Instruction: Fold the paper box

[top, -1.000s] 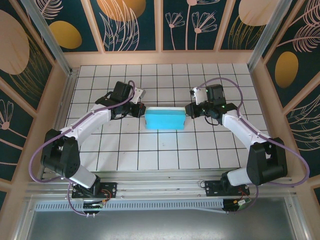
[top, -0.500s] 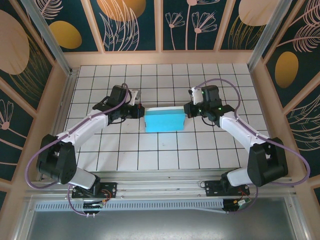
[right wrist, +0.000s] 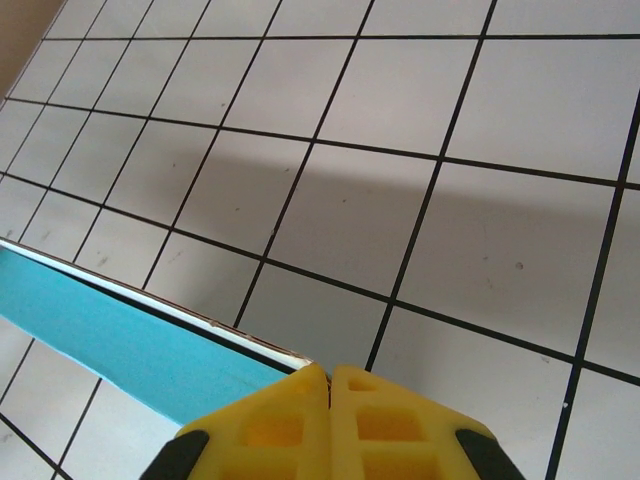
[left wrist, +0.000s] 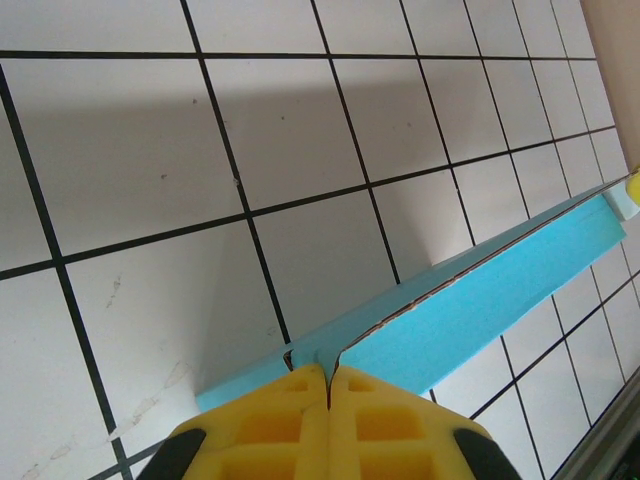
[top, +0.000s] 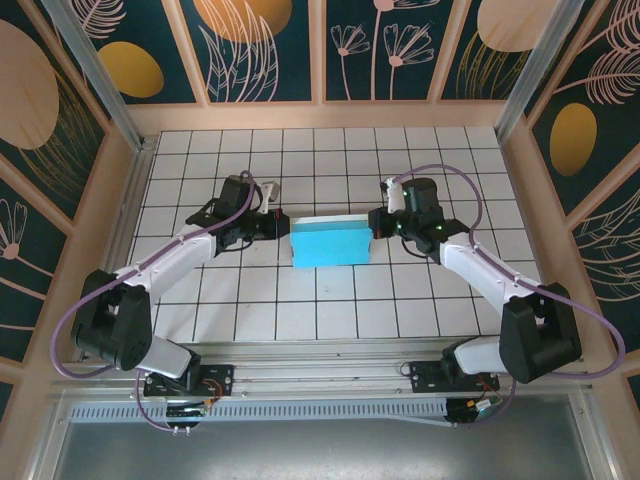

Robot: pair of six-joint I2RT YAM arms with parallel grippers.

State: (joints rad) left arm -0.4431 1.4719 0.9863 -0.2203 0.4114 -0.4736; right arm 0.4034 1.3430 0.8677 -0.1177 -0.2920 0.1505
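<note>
Folded paper box (top: 330, 243) is held up mid-table between the grippers. Left gripper (top: 277, 225) and right gripper (top: 378, 224), each with fingers pressed together, are pinching its left and right ends. The box is now held slightly nearer and more skewed than a second ago, suggesting final squaring.

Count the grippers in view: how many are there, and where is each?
2. The left gripper is shut at the left end of the box; the right gripper is shut at its right end. None seems hidden.
</note>
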